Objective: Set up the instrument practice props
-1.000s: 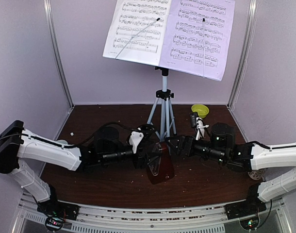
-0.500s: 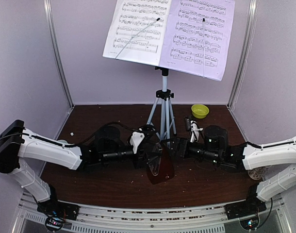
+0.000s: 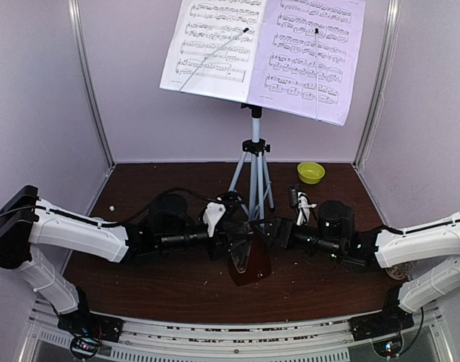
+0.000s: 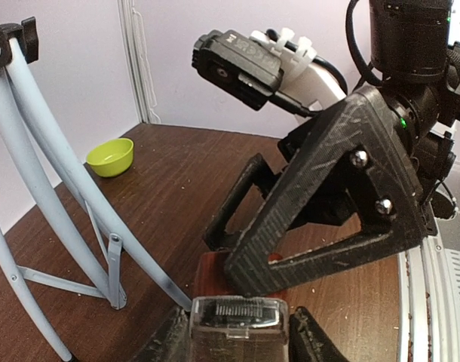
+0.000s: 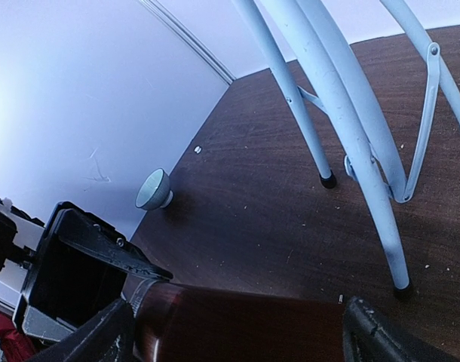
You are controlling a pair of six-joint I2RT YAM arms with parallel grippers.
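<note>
- Change at the near middle of the table: over the last second the left gripper [image 3: 231,240] has drawn its jaws in from a broad spread to a narrow one. It is closing around the small red-brown pyramid metronome with a clear cover [image 3: 247,260].
- In the left wrist view its fingers [image 4: 168,341] lie close against the sides of that cover. Whether they already press on it, I cannot tell.
- The right gripper [image 3: 274,229] has slid leftward and now sits just beside the metronome's right side, the red-brown body between its jaws.
- My judgement: the metronome is the prop now in hand. Both arms converge on it, perhaps one to steady it while the other works on the cover.
- Just behind it, the silver tripod [image 3: 254,170] of the music stand stands where it did, towards the far edge.
- The small yellow-green bowl [image 3: 311,172] rests unmoved near the far right corner.
- Highest and farthest, the two printed sheet-music pages [image 3: 309,56] sit side by side on the stand under thin wire arms, so that part looks done.
- Writing: only printed staves and notes show. I can read no title, brand or label anywhere.
</note>
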